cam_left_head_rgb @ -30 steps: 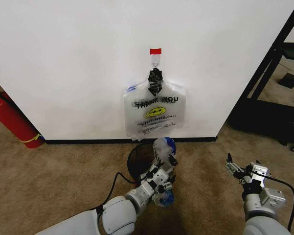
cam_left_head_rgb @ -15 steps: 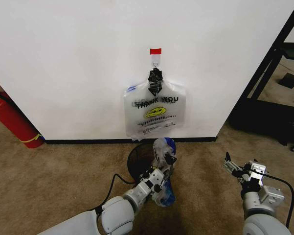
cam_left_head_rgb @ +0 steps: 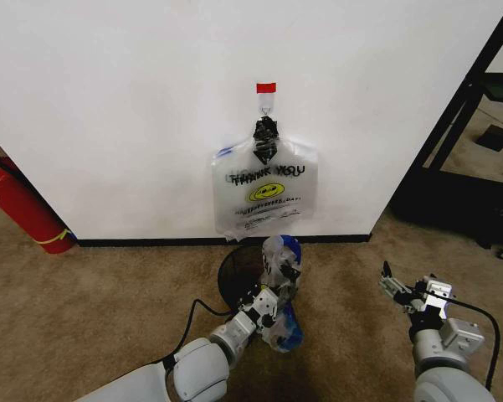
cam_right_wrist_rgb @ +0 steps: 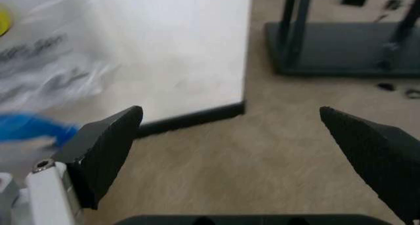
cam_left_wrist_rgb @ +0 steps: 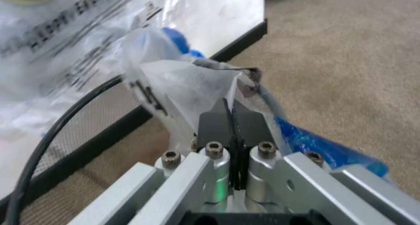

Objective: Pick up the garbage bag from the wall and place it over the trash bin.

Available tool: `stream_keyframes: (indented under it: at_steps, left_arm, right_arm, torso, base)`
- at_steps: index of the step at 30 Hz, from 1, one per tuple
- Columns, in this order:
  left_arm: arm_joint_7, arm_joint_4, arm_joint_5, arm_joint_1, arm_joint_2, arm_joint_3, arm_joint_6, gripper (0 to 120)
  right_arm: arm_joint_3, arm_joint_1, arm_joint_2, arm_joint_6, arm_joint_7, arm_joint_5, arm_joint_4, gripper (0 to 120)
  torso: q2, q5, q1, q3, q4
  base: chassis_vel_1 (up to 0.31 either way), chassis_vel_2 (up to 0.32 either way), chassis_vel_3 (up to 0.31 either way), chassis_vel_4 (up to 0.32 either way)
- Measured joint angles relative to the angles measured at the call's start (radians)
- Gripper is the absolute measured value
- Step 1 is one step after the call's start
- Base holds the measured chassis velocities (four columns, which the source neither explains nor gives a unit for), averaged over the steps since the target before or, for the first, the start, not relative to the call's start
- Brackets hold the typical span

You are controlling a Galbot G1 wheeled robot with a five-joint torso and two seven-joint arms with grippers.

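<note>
While the left gripper (cam_left_head_rgb: 272,295) sits low over the carpet (cam_left_head_rgb: 100,285) at the right edge of the trash bin (cam_left_head_rgb: 237,270), its black fingers (cam_left_wrist_rgb: 213,124) are pressed together on a fold of the garbage bag (cam_left_head_rgb: 280,289). Bag: thin, see-through plastic with blue streaks, crumpled; one part rises above the gripper, the rest hangs below and stays clear of the carpet just beside the bin. Trash bin: round, black wire mesh, standing on the carpet near the wall (cam_left_head_rgb: 134,109), directly below the hanging bundle. Bundle of "THANK YOU" bags (cam_left_head_rgb: 266,194): flat, with yellow smiley print, gathered by a black tie (cam_left_head_rgb: 265,134) and hung from a metal hook (cam_left_head_rgb: 266,105) under a red tape patch (cam_left_head_rgb: 266,87). Right gripper (cam_left_head_rgb: 399,288): well apart to the right, held above bare carpet, fingers (cam_right_wrist_rgb: 105,146) spread wide and holding nothing. Red fire extinguisher (cam_left_head_rgb: 21,205): against the wall at far left. Black skirting strip (cam_left_head_rgb: 151,242): along the wall's foot.
</note>
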Motion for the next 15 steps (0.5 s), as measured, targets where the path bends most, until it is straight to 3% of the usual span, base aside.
stream_keyframes:
  at_steps: [5, 15]
  left_arm:
    - [-0.002, -0.01, 0.008, 0.05, 0.009, -0.04, -0.016, 0]
    - [-0.028, -0.017, 0.014, 0.154, -0.002, -0.161, -0.053, 0]
  right_arm:
    - [-0.042, 0.005, -0.031, -0.027, -0.047, 0.021, -0.001, 100]
    - [-0.186, 0.172, -0.15, -0.123, -0.161, 0.15, -0.063, 100]
  torso:
    - [0.0, 0.0, 0.0, 0.0, 0.0]
    - [0.0, 0.0, 0.0, 0.0, 0.0004]
  base:
    - [0.0, 0.0, 0.0, 0.0]
    - [0.0, 0.0, 0.0, 0.0]
